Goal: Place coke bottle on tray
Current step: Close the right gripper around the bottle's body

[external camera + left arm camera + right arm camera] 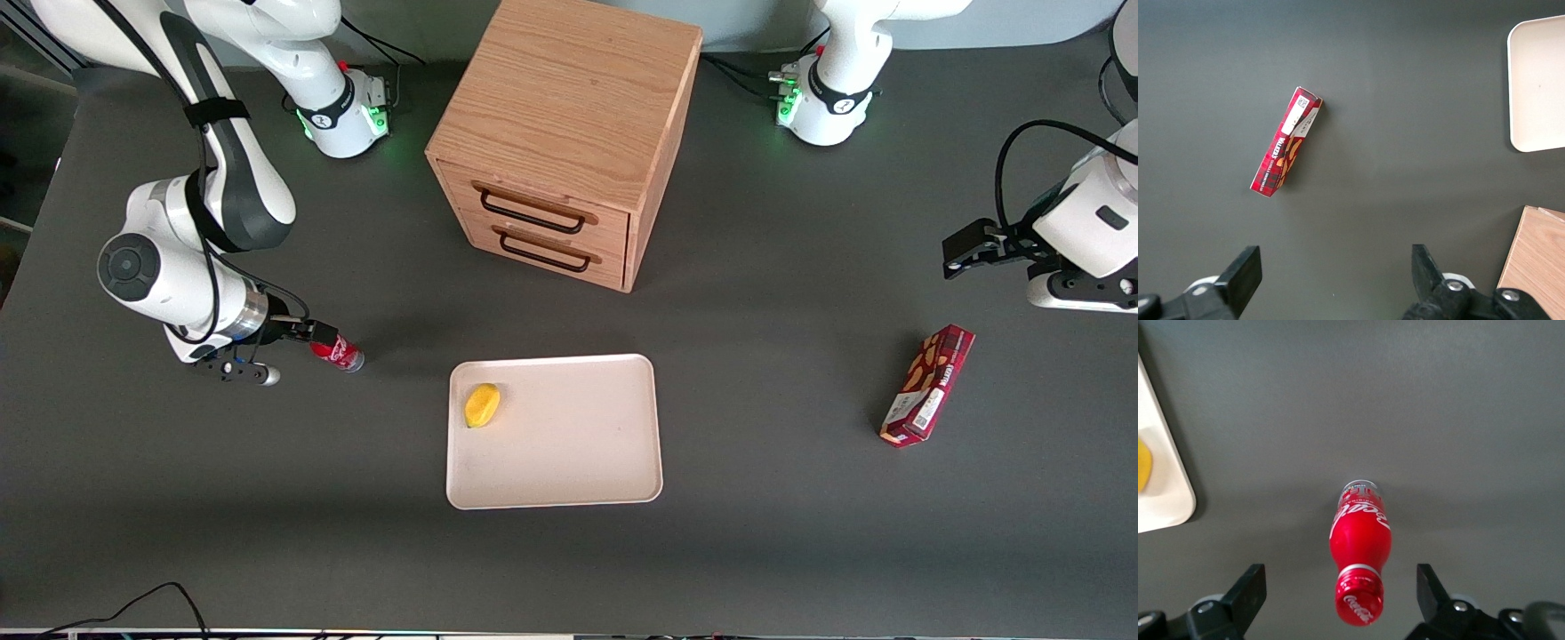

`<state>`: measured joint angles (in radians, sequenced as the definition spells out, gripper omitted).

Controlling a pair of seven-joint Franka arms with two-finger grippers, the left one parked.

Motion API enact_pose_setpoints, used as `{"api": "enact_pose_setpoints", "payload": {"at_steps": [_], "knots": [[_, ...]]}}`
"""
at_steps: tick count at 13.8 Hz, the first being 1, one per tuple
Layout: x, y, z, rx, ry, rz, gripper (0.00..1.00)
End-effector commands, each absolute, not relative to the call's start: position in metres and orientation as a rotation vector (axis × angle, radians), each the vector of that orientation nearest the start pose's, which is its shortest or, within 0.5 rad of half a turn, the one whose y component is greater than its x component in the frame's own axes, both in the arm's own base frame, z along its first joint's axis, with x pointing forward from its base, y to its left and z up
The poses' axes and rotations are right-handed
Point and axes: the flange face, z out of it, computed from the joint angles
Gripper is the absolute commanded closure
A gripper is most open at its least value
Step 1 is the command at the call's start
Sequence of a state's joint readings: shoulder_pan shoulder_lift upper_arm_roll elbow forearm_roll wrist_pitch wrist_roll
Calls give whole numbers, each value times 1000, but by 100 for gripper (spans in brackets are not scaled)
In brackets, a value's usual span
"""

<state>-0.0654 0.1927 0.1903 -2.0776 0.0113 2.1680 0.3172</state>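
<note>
The coke bottle (pixel 338 353) is small and red with a white script logo. It stands on the dark table beside the tray, toward the working arm's end. Its red cap points at my gripper (pixel 307 336). In the right wrist view the bottle (pixel 1361 540) sits between my gripper's (pixel 1340 580) two fingers. The fingers (pixel 1253 583) stand wide apart and touch nothing. The cream tray (pixel 578 436) lies flat, nearer to the front camera than the wooden cabinet. Its corner shows in the right wrist view (pixel 1165 493).
A yellow fruit (pixel 482 404) lies on the tray at the corner nearest the bottle. A wooden two-drawer cabinet (pixel 564 133) stands farther from the camera than the tray. A red snack box (pixel 927 384) lies toward the parked arm's end.
</note>
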Motion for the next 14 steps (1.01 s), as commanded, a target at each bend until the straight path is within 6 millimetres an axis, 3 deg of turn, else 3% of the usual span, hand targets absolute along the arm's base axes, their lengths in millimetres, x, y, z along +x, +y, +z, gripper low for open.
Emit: {"api": "enact_pose_setpoints", "payload": {"at_steps": [1,3,4,6,8,9,14], "knots": [[555,69,326,-3084,360,159,19],[554,70,326,-3085,358,163,79],[554,70,326,-3085,360,164,99],[554,71,326,-3086,348,166,100],[558,77,343,-3089,322,121,100],[563,81,365,-3088,316,88,100],[600,120,532,-3064,213,-109,100]]}}
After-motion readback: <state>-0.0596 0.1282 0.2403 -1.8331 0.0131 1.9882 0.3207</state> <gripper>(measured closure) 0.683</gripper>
